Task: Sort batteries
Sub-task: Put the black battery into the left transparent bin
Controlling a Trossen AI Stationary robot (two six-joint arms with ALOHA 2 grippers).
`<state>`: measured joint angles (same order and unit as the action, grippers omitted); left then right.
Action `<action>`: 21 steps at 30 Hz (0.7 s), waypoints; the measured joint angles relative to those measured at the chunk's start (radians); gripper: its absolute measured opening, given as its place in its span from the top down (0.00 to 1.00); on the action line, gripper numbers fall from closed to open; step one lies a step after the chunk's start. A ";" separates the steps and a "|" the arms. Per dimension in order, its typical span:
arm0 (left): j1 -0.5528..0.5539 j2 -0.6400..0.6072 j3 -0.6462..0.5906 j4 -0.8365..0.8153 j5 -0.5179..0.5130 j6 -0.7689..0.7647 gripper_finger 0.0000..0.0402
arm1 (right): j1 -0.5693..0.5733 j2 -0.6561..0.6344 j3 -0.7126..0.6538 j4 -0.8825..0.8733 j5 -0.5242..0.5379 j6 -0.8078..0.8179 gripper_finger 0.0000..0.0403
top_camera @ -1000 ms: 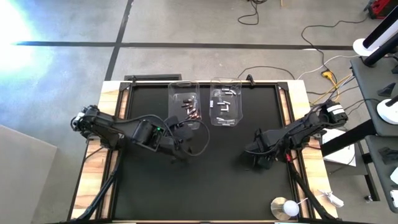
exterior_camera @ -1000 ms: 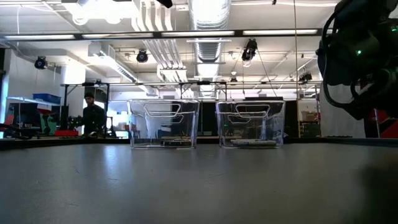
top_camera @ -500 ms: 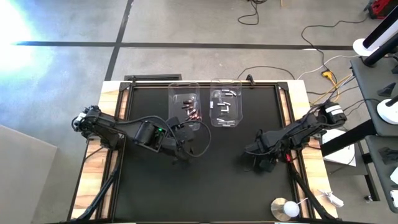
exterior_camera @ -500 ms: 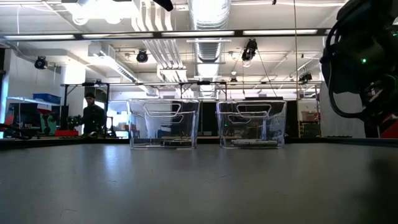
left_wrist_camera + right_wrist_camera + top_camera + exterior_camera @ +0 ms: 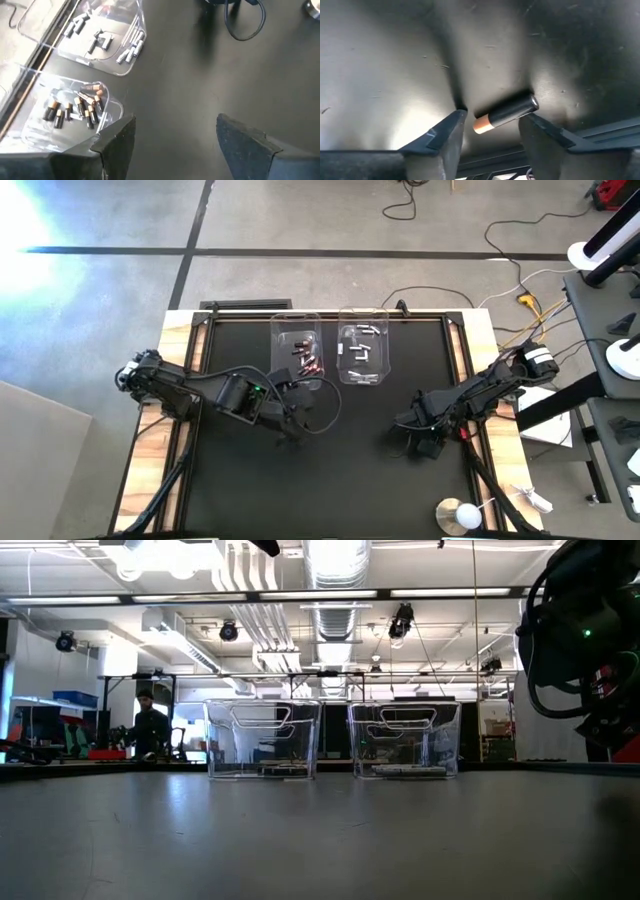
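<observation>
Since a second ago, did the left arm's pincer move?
Not visibly. In the high view the left pincer sits where it was, near the tub of dark batteries.

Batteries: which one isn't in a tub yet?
The dark, copper-ended battery lying on the mat between the right gripper's open fingers; all others sit in the two tubs.

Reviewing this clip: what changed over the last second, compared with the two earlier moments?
Very little. The left gripper stayed near the left tub. The right gripper stayed low at the table's right edge, fingers either side of a dark battery lying on the table; no earlier right wrist view shows whether that is new. Both tubs and their batteries are unchanged.
</observation>
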<state>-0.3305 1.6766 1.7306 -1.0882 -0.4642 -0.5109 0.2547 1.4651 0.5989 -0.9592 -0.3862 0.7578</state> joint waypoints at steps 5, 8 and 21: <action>0.010 -0.021 0.000 0.000 -0.016 0.085 0.39 | 0.000 -0.002 0.002 0.005 0.002 -0.004 0.64; 0.035 -0.045 0.000 0.000 -0.018 0.124 0.40 | 0.001 -0.002 0.002 0.008 0.004 -0.008 0.70; 0.174 -0.160 -0.272 0.410 -0.014 0.162 0.42 | 0.001 -0.003 -0.009 0.035 0.027 -0.074 0.93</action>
<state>-0.1566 1.5166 1.4583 -0.6779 -0.4778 -0.3492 0.2554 1.4624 0.5903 -0.9237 -0.3597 0.6843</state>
